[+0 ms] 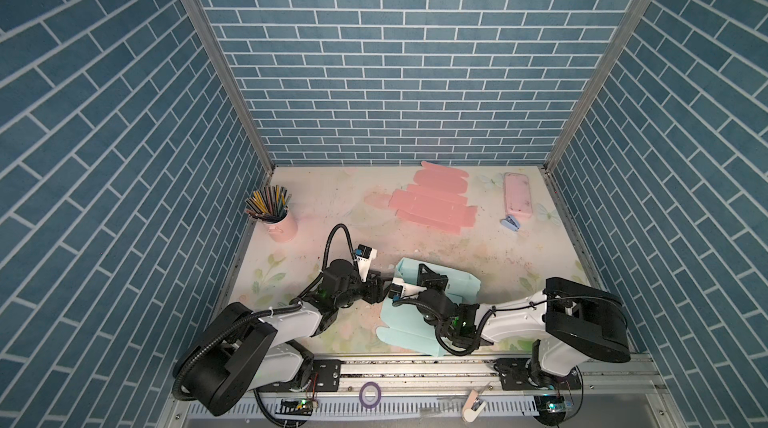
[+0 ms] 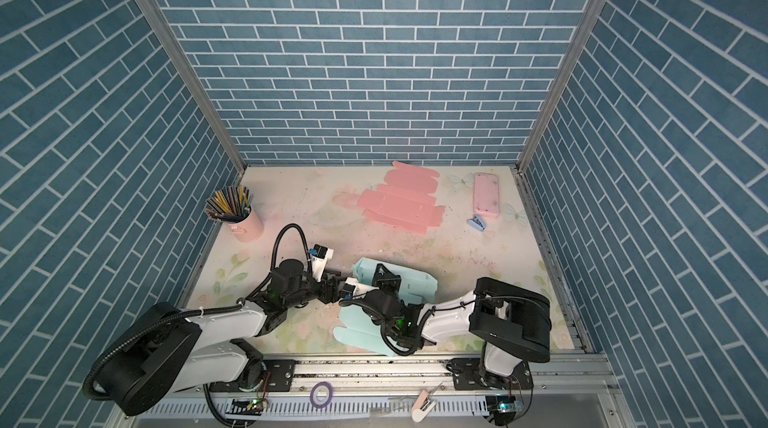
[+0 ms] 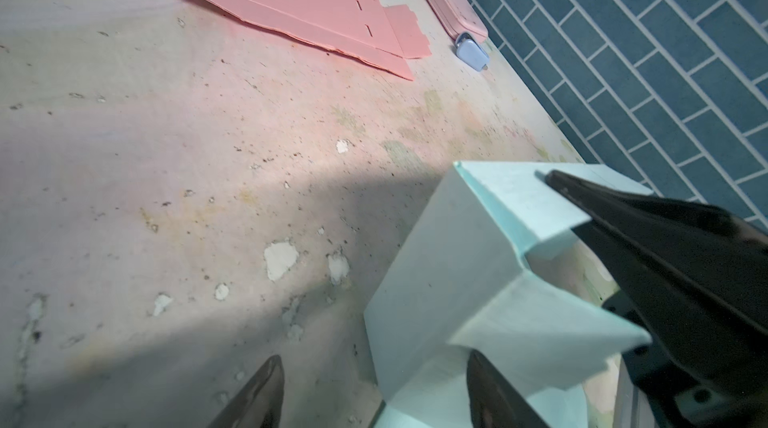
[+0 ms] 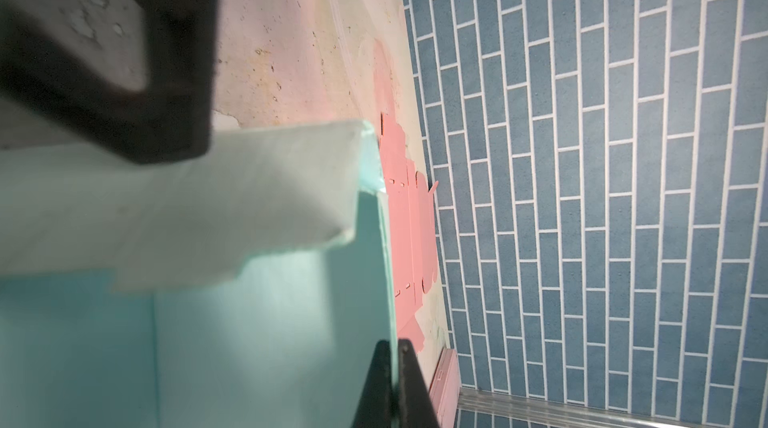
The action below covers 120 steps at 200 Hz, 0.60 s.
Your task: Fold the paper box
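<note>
1. The tabletop [image 1: 332, 197] carries the teal paper box [image 1: 403, 330] at the middle of its front edge, between the two arms.
2. The box looks about half folded. Its far side wall and one corner stand upright, with a flap turned in at that corner. A broad panel with rounded tabs lies flat toward the front edge. By my reading, the remaining walls must be raised and tucked, and the lid closed.
3. The right gripper [image 4: 392, 388] is pinched tight on the upright wall's edge, holding it up. The left gripper [image 3: 378, 388] has its jaws apart at the raised corner and clamps nothing.
4. The two wrists crowd the same corner, almost touching. That looks like the main obstruction to the next fold.
5. A stack of flat pink box blanks [image 1: 432, 205] lies toward the back edge, well apart from the work.
6. A pink cup of pencils [image 1: 282, 226] stands at the left edge, clear of the left arm.
7. A pink pencil case [image 1: 518, 196] lies in the back right corner.
8. A small blue object [image 1: 511, 223], perhaps a stapler, sits just beside the case.
</note>
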Available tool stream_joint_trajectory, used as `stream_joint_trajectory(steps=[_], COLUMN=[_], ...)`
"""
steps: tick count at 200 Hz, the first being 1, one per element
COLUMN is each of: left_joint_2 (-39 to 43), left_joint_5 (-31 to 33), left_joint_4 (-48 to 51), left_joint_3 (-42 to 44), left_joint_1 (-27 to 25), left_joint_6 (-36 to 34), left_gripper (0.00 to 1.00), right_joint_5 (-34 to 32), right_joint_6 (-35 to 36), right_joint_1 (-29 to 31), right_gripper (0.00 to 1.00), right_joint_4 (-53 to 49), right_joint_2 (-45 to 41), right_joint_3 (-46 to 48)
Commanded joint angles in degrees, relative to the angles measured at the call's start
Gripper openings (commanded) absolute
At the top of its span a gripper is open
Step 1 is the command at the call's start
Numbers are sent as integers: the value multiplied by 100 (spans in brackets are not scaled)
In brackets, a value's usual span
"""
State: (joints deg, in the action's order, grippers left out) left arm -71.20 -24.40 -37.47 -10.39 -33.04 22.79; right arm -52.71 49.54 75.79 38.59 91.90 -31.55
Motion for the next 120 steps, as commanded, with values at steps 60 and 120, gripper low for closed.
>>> stream_joint_trajectory(steps=[60, 120], left_joint_2=[357, 2847], left_joint_5=[672, 337], left_joint_4=[-95, 1386], left_joint_3=[24, 48], left_joint_1=[-450, -197], left_joint_6=[-176, 112], left_gripper=[73, 85], right_joint_5=[52, 79], right_joint_6=[-19, -277], right_joint_1=[6, -47], right_gripper=[0, 0], right_joint_4=[-107, -359], right_joint_2=[-23, -427], right_joint_3=[-171, -44])
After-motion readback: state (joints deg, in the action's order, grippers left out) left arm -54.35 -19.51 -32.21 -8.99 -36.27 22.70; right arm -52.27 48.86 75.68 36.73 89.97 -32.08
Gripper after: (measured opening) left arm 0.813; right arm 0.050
